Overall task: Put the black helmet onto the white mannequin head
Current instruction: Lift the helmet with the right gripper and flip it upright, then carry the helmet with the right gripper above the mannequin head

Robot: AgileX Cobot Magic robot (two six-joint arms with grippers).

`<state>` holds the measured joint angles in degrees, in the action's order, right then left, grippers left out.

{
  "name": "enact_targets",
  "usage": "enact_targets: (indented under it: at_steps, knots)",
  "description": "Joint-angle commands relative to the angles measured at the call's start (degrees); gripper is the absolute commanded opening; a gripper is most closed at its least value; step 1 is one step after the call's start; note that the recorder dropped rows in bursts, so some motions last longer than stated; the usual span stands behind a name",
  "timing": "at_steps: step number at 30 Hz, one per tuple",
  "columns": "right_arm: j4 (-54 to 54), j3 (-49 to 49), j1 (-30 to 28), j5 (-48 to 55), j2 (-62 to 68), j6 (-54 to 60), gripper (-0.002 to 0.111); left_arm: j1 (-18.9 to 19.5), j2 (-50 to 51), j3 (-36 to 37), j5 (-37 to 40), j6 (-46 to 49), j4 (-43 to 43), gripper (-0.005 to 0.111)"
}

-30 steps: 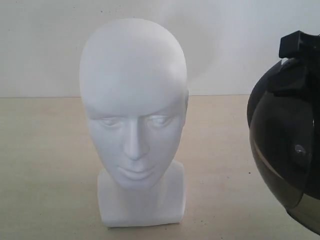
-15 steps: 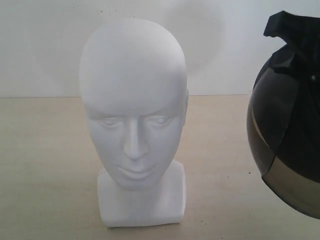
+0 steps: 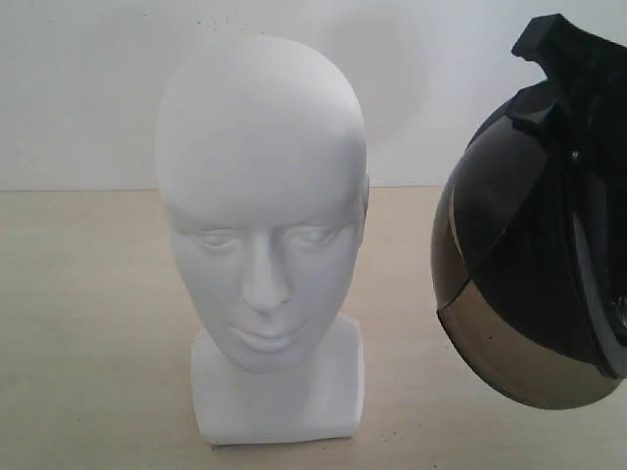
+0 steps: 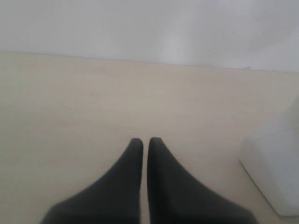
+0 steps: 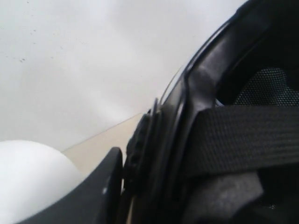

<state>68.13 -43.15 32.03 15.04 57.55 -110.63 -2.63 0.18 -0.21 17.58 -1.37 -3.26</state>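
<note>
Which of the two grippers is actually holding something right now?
The right gripper: its jaws clamp the rim of the black helmet, beside the white mannequin head. The left gripper is shut on nothing.

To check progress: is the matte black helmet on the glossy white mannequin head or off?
Off: the helmet hangs tilted beside the bare head.

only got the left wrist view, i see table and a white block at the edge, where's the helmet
Observer: The helmet hangs in the air beside the head, on the right arm's side, not touching it.
Operator: who's holding it
Observer: The right gripper is clamped on its rim, at the top of the helmet.
Operator: is the head bare
Observer: Yes, nothing sits on it, and it stands upright.
</note>
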Motion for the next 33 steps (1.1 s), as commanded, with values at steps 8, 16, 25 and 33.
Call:
enact_targets:
  at_steps: [8, 16, 25, 33]
  knots:
    - [18.6, -0.4, -0.1, -5.2, -1.0, -9.7, 0.0, 0.2, -0.2, 0.2, 0.0, 0.3, 0.1, 0.004]
    - [17.8, -0.4, -0.1, -7.9, -1.0, -9.2, 0.0, 0.2, -0.2, 0.2, 0.0, 0.3, 0.1, 0.004]
    - [13.4, -0.5, -0.4, -8.8, -1.0, -9.6, 0.0, 0.2, -0.2, 0.2, 0.0, 0.3, 0.1, 0.004]
    - [0.5, -2.2, -15.4, -25.0, -1.0, -9.6, 0.0, 0.2, -0.2, 0.2, 0.0, 0.3, 0.1, 0.004]
